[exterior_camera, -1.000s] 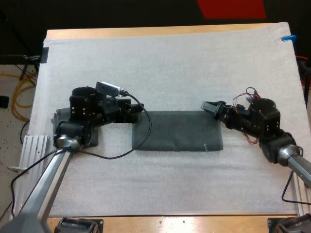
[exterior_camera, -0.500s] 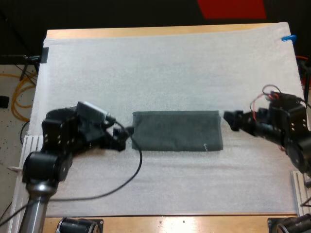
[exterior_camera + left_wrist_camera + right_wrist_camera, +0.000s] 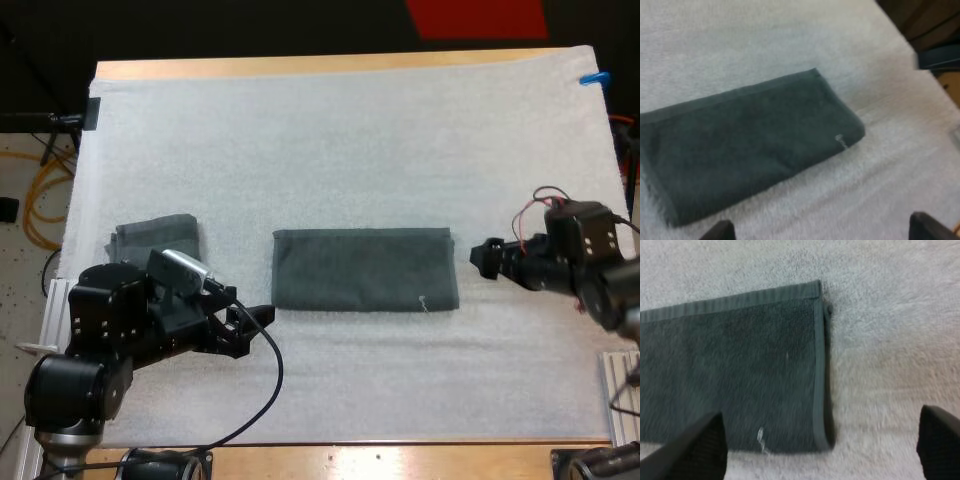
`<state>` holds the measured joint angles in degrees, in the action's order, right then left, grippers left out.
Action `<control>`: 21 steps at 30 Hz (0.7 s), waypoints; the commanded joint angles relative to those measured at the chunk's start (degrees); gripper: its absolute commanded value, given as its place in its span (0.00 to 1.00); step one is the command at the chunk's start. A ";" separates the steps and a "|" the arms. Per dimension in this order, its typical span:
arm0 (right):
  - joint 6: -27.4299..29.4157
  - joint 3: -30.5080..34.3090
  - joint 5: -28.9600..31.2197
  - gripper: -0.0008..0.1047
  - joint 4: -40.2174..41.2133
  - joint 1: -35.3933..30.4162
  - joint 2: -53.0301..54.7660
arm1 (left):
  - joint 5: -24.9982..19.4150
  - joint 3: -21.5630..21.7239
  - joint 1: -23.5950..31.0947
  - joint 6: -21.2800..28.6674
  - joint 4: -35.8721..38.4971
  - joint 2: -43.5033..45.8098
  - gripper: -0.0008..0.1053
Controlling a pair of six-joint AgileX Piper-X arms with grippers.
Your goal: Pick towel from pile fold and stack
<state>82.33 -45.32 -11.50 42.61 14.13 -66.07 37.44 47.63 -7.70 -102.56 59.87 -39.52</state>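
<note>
Counter (image 3: 330, 66): wood shows along the upper edge of the high view. The white mat (image 3: 350, 150) covers nearly all of it.

Folded towel (image 3: 365, 270), dark grey-green: we find it flat on the mat at frame centre, a long rectangle with squared edges.

Second towel (image 3: 155, 238): smaller, at centre left, well apart from the first.

Left end effector (image 3: 250, 331): lower left of the frame, near the folded towel's lower left corner and not touching it. In the left wrist view its fingers (image 3: 720, 231) stand wide apart, holding nothing.

Right end effector (image 3: 483, 257): right of centre, just beside the towel's short right edge. Its fingers (image 3: 697, 445) are wide apart and empty.

Pale thread (image 3: 424, 302): near the towel's lower right corner.
</note>
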 commanded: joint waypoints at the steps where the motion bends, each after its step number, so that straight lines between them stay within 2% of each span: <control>1: 0.68 -0.12 -3.31 0.72 -2.37 -1.37 -2.90 | 1.10 0.37 -0.10 -0.85 -0.54 0.18 0.64; 5: 0.68 -0.12 -13.32 0.72 -8.38 -4.76 -13.42 | 2.77 0.37 -0.10 -2.16 -1.08 0.18 0.64; 10: -0.10 -0.24 -20.72 0.72 -17.03 -5.30 -22.25 | 3.57 0.37 -0.10 -2.79 -1.08 0.18 0.64; 14: -1.42 -1.25 -23.24 0.72 -20.91 -5.16 -26.56 | 3.56 0.37 -0.10 -3.05 -1.08 0.18 0.63; 21: -1.47 -3.92 -24.90 0.72 -21.35 -4.95 -31.02 | 3.85 0.37 -0.10 -3.96 -1.08 0.18 0.63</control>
<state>80.61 -48.79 -35.40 21.62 9.14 -97.23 40.82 47.63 -7.70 -105.98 59.47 -39.57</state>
